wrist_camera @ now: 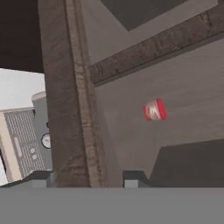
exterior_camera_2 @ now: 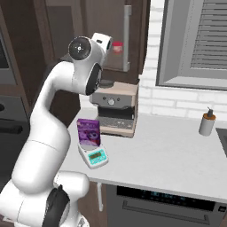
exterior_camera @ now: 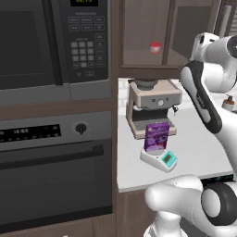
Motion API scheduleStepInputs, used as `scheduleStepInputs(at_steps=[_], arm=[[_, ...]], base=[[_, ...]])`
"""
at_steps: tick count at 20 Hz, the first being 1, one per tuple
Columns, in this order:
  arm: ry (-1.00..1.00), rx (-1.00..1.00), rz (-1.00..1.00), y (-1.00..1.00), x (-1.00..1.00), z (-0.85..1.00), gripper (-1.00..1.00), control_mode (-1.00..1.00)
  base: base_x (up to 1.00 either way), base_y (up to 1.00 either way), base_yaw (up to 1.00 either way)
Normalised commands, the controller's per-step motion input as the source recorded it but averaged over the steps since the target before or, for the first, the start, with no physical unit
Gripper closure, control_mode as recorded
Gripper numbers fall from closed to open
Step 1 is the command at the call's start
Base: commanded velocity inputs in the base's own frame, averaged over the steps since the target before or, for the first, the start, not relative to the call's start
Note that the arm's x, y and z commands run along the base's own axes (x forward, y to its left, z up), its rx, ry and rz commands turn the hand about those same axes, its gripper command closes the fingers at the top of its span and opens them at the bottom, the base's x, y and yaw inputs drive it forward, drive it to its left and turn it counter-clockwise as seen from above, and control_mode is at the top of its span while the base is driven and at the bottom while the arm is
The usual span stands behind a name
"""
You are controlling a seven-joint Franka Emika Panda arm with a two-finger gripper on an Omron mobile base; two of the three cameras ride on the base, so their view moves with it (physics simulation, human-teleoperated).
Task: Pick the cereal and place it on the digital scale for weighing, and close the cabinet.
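Right now the tool sits up at the cabinet, its two dark fingertips standing a moderate way apart on either side of the edge of a dark wood panel; whether that panel is the door or the frame, and whether the pads actually touch it, I cannot tell, and nothing else is in its grasp. Just beyond the fingertips is the nearly closed glass door, with a small red-capped jar resting on the shelf further in. Well below the tool, on the counter, the cereal stands upright on the digital scale, directly in front of the coffee machine, so the weighing part looks done and closing the cabinet is what remains. Farthest from the tool, a soap dispenser stands by the window. The risk, as I judge it, is the fingertips slipping off the thin edge mid-swing, leaving the door ajar, or the forearm sweeping low and knocking the box off the scale.
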Motion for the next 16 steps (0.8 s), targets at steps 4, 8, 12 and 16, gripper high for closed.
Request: scheduleStepInputs(at_steps=[4,8,12,16], arm=[[0.00,0.02,0.20,-0.06,1.00,0.15,-1.00,-1.00],[0.00,0.00,0.17,0.00,1.00,0.08,-1.00,-1.00],[-0.05,0.00,0.15,0.03,1.00,0.00,-1.00,-1.00],[-0.16,0.00,0.13,0.02,0.90,0.00,-1.00,-1.00]], base=[[0.00,0.00,0.00],[0.00,0.00,0.00],[0.00,0.00,0.00],[0.00,0.00,0.00]])
